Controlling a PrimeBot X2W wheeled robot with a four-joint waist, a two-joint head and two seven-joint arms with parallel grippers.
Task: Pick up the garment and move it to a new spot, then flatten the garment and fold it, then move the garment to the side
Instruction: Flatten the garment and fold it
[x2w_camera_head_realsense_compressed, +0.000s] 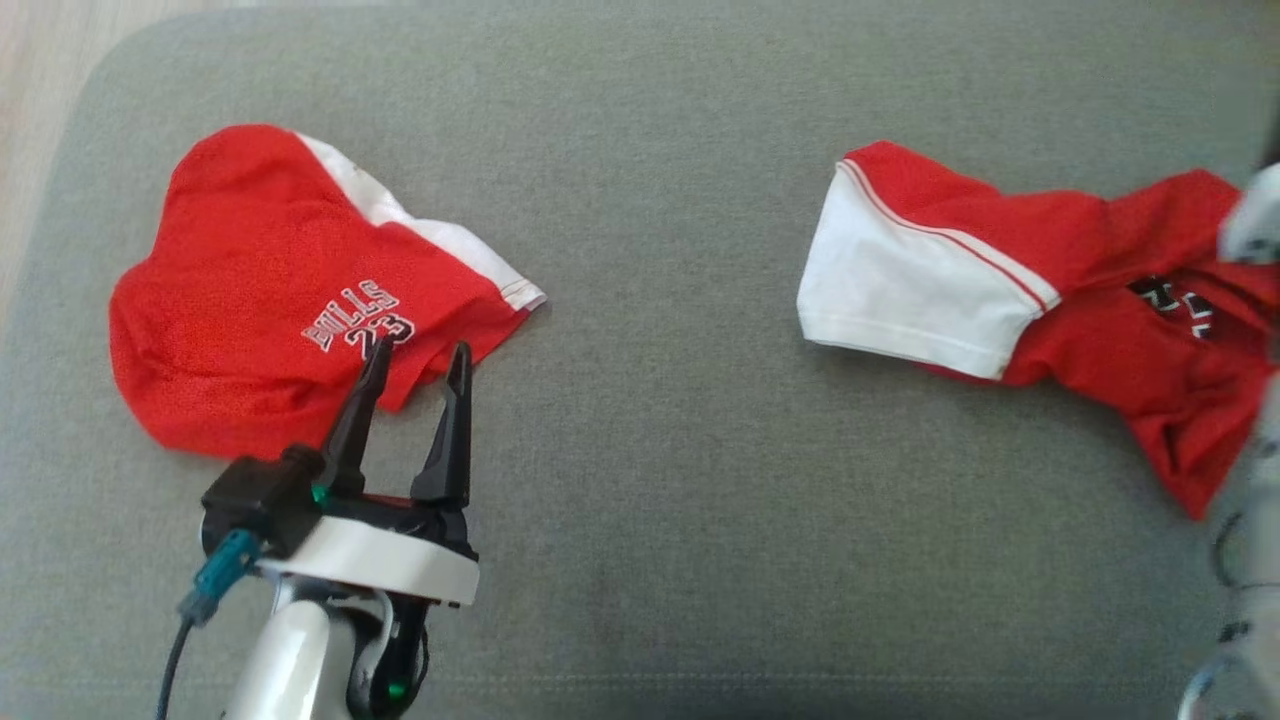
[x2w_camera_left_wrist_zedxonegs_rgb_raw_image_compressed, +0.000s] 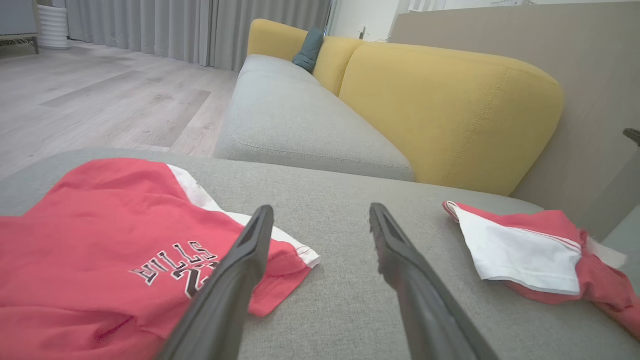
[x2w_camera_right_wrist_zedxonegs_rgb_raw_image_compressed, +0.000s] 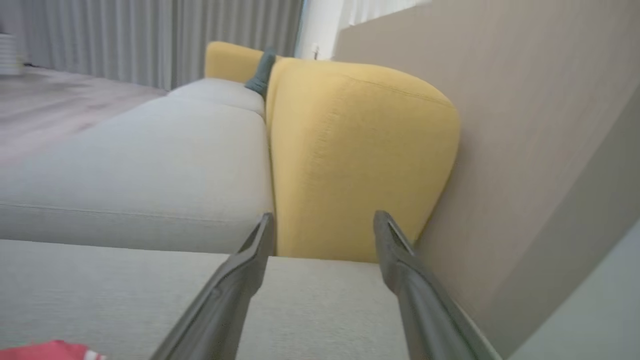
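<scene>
Just over the edge of the BULLS garment (x2w_camera_head_realsense_compressed: 250, 300), left claw (x2w_camera_head_realsense_compressed: 421, 348) hangs spread; right claw (x2w_camera_right_wrist_zedxonegs_rgb_raw_image_compressed: 324, 216) likewise spread.

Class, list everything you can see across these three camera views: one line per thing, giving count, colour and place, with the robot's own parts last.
BULLS garment: one, red with a white panel, left on the seat pad.
crumpled garment: one, red and white, right on the pad.
seat pad: one, grey, under both garments.
sofa seat: one, grey, beyond the pad.
backrest: at least two sections, yellow, along the sofa seat.
small cushion: one, teal, against the backrest.
curtains: grey, far side of the room.
floor: pale wood, beside the sofa.
left gripper: one, dark fingers, open, over the BULLS garment's edge.
right gripper: one, dark fingers, open, holding nothing.
</scene>
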